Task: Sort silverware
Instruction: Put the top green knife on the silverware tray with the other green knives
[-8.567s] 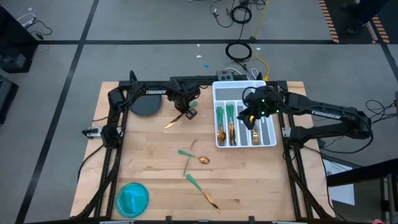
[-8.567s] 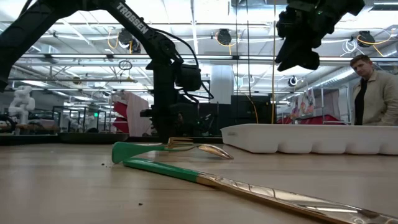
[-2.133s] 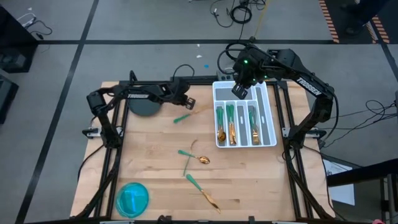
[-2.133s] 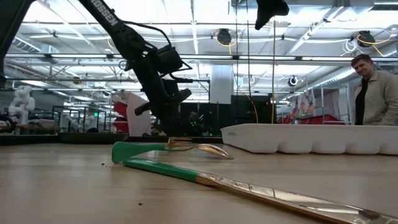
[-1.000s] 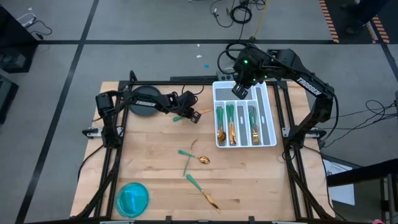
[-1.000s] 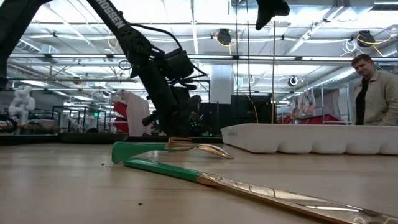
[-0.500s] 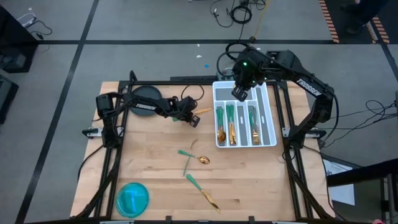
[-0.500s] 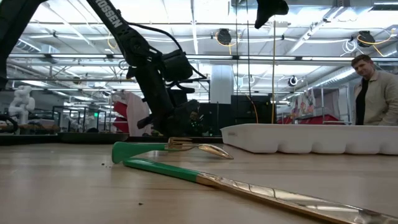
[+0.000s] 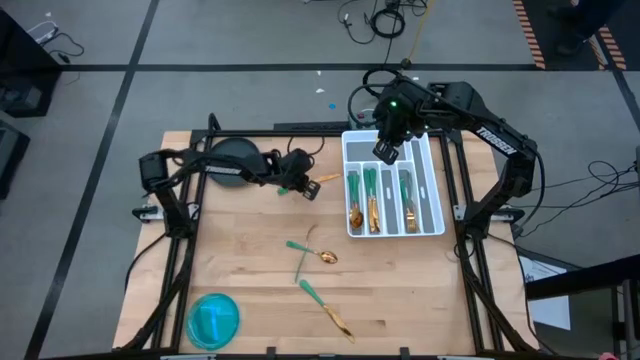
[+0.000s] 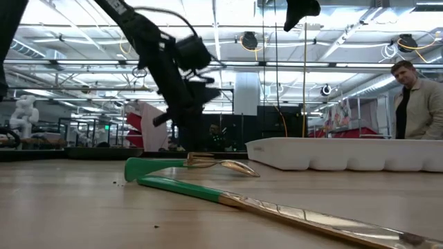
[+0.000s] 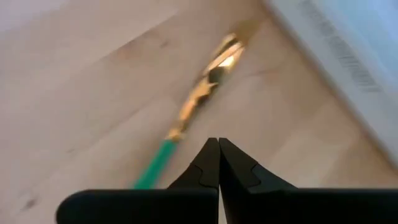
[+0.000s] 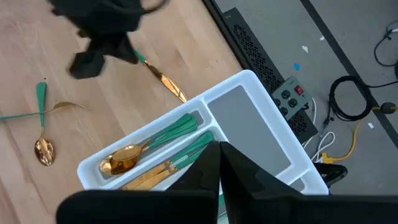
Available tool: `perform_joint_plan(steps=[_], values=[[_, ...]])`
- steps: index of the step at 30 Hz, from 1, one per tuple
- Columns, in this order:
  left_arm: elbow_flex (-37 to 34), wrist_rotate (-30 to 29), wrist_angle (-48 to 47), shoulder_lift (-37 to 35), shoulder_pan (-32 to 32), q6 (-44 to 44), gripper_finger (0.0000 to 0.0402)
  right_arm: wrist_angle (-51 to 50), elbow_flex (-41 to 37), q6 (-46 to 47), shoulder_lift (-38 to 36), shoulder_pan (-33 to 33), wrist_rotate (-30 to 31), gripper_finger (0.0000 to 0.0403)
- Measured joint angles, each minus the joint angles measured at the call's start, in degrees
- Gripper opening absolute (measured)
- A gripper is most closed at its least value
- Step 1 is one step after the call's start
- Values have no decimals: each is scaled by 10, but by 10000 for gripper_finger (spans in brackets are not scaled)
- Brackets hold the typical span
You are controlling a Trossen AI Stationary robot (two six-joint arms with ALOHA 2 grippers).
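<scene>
The silverware is partly sorted. Nearest to the front edge a knife [image 9: 328, 311] lies loose, and a little farther a fork [image 9: 300, 258] and a spoon [image 9: 322, 256] lie crossed in the middle of the table [image 9: 250, 270]. Farther back the left gripper [image 9: 292, 184] hangs above the wood, its fingers closed and empty near the green handle of one piece [image 11: 198, 104], whose gold head points toward the tray [image 9: 432, 226]. The other pieces already lie in the tray's slots.

I judge the step to be the picking up of this piece for the tray. To do it well, open the fingers, line them up with the piece, lower them around it and only then close.

The right gripper [image 9: 386, 150] waits with closed, empty fingers above the tray's far end, so the left arm should come in from the near side.
</scene>
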Motion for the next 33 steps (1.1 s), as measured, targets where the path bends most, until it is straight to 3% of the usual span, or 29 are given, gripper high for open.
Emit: perform_joint_plan(steps=[11,33], values=[[2,20,73,46,50,13,0,1,0,-4,0,0,0,0],[1,40,88,90,34,15,0,5,0,-9,0,0,0,0]])
